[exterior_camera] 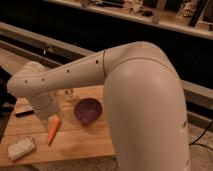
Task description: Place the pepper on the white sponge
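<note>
Wooden slatted table (82, 144), pale planks, fills the lower left of the scene. The robot's thick cream arm (130, 90) comes in from the right and reaches leftward over the table, its wrist turned down at the left side.

Gripper (50, 116): hangs under the wrist, high over the left half of the table, directly above the far end of the pepper. Mostly in the wrist's shadow. Jaws stand wide; nothing seen lifted in them. Contact with the pepper: cannot tell.

Slim tapered orange pepper (53, 131): lying flat on the wood, left of centre, thick end far and under the gripper, pointed end toward the near edge, slightly angled left.

Small off-white rectangular sponge (21, 148): near left corner of the table, flat, speckled top up. Lies apart from the pepper, to its near left, with bare wood between them.

Round dark purple bowl (88, 110): upright at mid-table, right of the pepper and close to it, not touching. Partly bordered by the arm's bulk on the right.

Flat black rectangular bar (24, 111): far left of the table, left of the wrist, partly hidden by it.

Small pale object (70, 95) just beyond the bowl, under the forearm; too indistinct to name.

Beyond the table: dark background, a long pale ledge (165, 20) across the far side with unclear clutter on it.
</note>
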`<state>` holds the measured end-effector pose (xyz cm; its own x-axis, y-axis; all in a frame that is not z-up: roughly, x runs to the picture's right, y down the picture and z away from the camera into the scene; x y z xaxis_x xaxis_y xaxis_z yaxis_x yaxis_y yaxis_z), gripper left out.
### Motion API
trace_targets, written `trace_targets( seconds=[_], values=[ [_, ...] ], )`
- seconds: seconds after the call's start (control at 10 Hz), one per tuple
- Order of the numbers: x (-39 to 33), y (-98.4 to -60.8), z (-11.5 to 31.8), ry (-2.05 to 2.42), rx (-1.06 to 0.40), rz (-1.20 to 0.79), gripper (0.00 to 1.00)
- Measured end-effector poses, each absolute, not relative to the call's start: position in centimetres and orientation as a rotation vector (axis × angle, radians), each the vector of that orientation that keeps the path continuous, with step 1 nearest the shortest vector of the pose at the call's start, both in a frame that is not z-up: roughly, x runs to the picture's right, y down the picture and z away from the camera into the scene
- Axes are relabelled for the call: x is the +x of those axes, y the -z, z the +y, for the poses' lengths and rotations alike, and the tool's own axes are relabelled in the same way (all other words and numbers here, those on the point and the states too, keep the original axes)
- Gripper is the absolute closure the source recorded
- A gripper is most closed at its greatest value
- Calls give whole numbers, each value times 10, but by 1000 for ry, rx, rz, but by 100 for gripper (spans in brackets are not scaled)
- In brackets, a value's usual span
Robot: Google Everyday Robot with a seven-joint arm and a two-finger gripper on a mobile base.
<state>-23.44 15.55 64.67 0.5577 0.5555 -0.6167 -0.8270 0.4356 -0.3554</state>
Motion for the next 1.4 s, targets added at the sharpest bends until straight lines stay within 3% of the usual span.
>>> trace_targets(
  seconds=[0.3,0.6,1.4],
  values=[
    [-268,-644,160,-999,-727,430,35],
    [-289,-650,174,-1164,-674,433,35],
    [-286,-654,189,-1317,-593,476,35]
  ],
)
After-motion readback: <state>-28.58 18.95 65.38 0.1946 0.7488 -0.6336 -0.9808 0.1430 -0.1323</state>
